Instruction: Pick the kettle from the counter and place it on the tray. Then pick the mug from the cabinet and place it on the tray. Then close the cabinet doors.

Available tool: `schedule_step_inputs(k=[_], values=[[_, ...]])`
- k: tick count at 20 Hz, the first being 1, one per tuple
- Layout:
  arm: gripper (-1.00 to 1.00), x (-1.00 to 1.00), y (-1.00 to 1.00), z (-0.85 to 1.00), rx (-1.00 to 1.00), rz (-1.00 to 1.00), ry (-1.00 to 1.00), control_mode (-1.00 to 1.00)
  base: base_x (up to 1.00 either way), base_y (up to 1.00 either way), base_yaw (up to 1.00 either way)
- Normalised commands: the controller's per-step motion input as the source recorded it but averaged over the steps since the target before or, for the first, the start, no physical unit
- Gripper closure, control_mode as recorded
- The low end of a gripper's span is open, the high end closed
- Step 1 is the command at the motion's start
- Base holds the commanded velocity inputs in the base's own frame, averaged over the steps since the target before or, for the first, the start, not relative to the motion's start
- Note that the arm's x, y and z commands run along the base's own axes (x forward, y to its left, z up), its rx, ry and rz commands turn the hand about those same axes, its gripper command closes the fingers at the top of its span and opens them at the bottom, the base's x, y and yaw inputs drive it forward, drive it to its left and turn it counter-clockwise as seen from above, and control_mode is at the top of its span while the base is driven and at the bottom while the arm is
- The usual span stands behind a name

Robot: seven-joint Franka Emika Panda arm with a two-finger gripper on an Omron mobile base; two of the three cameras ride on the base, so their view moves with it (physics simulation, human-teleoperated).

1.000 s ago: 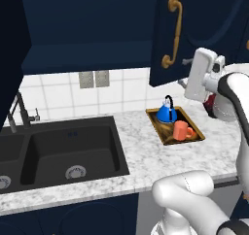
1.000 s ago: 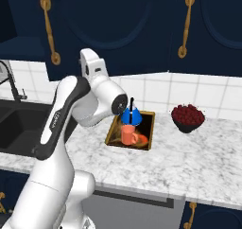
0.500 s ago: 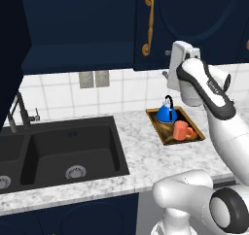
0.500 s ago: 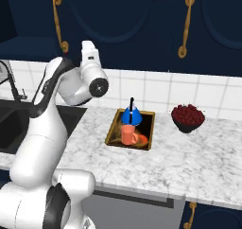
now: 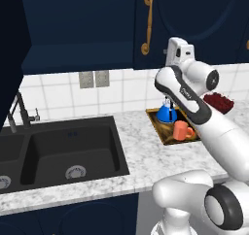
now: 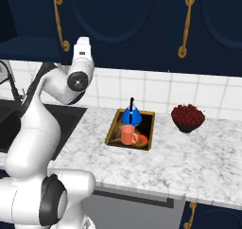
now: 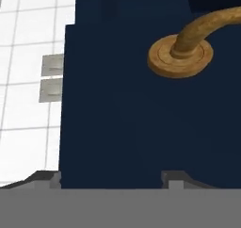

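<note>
Cabinet door (image 7: pixel 141 128) close before raised, upturned arm (image 5: pixel 187 91); jaws' spread not discernible.

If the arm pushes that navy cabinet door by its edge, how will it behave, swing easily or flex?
The cabinet door looks like a rigid panel, so probably no flex. It likely swings on hinges rather than sliding. Its brass handle looks smooth and curved, possibly slippery to hook.

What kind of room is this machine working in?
A kitchen, by the look of it: a black sink set in a marble counter, navy wall cabinets above, and a kettle on a tray.
</note>
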Motion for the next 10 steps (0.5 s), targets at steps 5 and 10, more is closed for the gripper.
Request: schedule_step_inputs(k=[5, 10], values=[[-1.0, -0.1, 0.0, -0.79, -0.03, -0.14, 0.29, -1.0, 0.0, 0.0, 0.0], [-1.0, -0.35, 0.02, -0.65, -0.05, -0.02, 0.33, -1.0, 0.0, 0.0, 0.0]])
